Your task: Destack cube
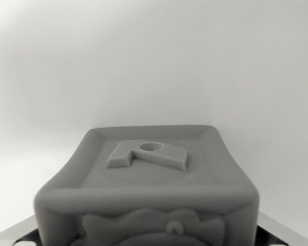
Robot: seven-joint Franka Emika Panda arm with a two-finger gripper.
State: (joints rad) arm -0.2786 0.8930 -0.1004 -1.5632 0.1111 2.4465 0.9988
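Cube (146,184): in the wrist view it fills the lower middle, very near the camera, its raised-letter top face tilted up toward the lens and an embossed side face cut off by the bottom edge. It lies squarely centred, so presumably between the fingers, with no long axis to favour. Shiny metal (280,230) peeks out at both lower corners, likely the gripper. Whether the fingers clasp it I cannot tell. Behind is plain pale background; no lower cube shows.
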